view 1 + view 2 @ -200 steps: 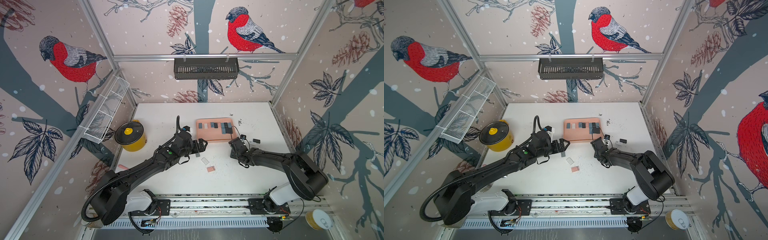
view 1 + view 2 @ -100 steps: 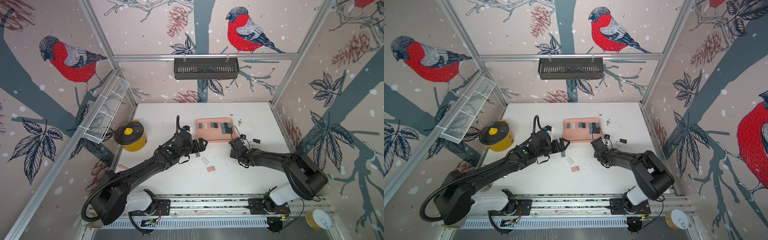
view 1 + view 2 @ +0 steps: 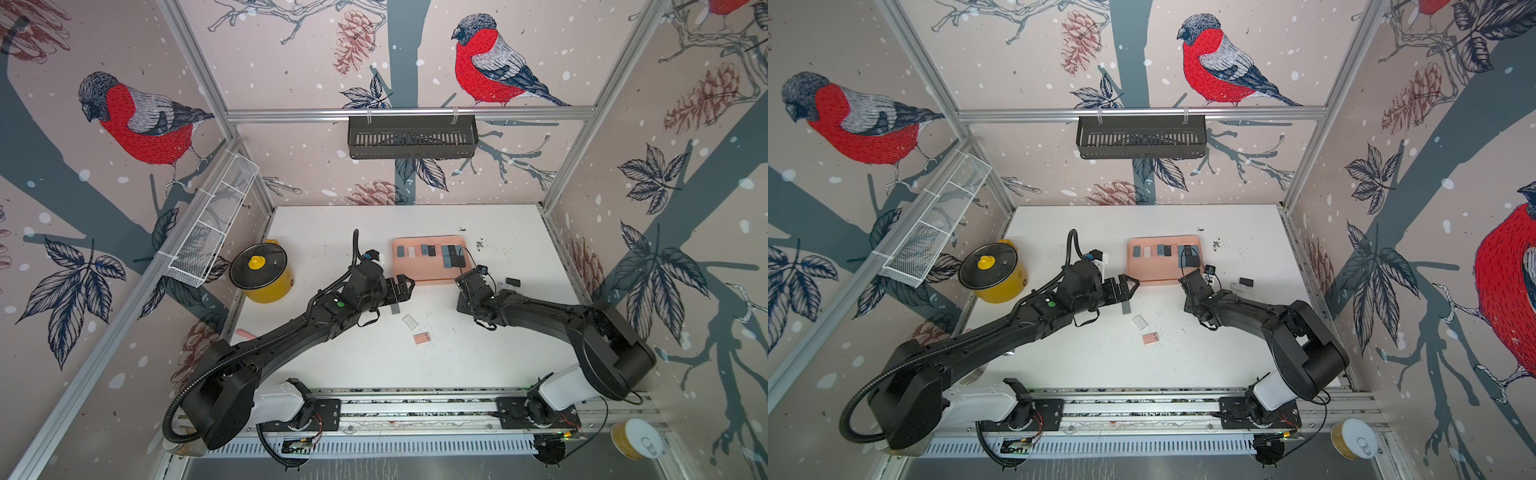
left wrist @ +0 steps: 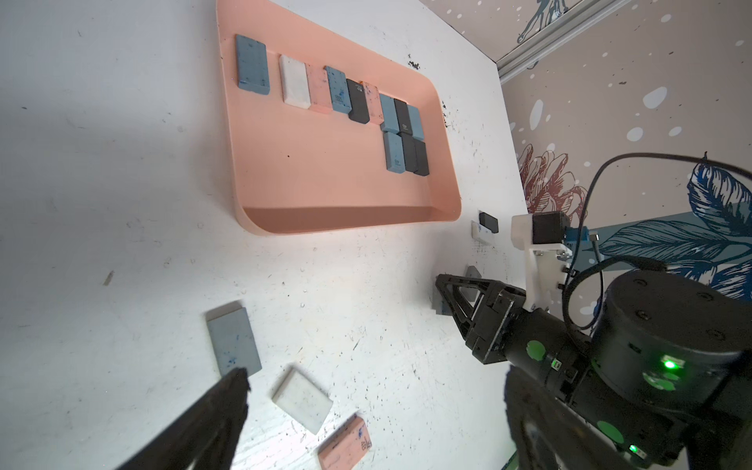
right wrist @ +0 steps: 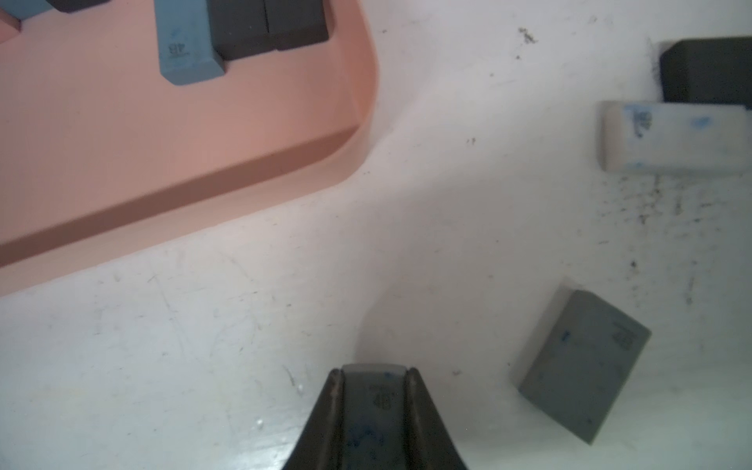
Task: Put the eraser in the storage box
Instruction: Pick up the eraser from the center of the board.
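Right gripper (image 5: 374,384) is clamped on the grey eraser (image 5: 374,411); better lift straight, clear the storage box (image 5: 122,134) rim, release low. Left gripper (image 3: 402,286) is apart.

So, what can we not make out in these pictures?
- Grey eraser in the right hand: right wrist view, fingers cover its sides, edge cuts its lower part.
- Black eraser: same view, cut off by the edge.
- Left hand: left wrist view, blurred, mostly outside the frame.
- Print on erasers in the storage box: too small in both top views.
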Tool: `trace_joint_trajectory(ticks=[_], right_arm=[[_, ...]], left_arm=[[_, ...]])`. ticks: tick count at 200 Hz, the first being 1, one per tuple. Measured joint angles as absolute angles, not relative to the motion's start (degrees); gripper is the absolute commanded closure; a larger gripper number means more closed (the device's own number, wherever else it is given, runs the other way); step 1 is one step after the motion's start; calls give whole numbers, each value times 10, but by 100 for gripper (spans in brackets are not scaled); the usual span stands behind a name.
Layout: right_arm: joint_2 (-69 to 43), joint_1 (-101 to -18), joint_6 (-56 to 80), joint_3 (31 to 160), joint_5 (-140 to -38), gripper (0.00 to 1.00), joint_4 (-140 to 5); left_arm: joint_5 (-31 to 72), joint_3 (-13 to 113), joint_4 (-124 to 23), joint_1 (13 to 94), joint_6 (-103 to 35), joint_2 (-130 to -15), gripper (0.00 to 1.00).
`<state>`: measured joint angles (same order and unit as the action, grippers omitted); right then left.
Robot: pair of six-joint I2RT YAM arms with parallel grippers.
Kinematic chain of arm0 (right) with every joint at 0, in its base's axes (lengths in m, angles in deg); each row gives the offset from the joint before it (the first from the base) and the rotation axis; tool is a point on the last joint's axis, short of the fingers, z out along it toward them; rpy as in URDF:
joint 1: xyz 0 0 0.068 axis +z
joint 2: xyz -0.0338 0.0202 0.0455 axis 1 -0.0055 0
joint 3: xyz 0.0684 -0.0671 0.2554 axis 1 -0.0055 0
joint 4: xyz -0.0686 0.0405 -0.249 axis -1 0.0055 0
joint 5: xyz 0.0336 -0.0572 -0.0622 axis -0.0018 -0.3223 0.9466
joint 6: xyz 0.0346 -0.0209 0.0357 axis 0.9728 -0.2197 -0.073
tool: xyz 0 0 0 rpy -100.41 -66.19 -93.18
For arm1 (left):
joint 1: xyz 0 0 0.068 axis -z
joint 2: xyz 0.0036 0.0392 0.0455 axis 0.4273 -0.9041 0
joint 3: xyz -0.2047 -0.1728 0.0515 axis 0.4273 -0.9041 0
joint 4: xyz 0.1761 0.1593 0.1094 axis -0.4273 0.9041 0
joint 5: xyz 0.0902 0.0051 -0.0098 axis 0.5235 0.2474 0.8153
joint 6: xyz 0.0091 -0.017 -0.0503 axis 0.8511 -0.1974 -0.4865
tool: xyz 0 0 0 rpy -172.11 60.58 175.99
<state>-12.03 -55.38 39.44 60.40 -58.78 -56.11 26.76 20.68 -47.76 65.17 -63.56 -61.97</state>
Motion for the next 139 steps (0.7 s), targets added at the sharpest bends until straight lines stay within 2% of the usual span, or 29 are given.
trace_joint_trajectory(ticks=[70, 139], right_arm=[[-150, -562, 352, 724, -588, 77, -522], [-285, -583, 292, 887, -605, 77, -508]], left_arm=[[273, 248, -466, 652, -624, -636, 3], [283, 276, -436, 625, -607, -662, 3]])
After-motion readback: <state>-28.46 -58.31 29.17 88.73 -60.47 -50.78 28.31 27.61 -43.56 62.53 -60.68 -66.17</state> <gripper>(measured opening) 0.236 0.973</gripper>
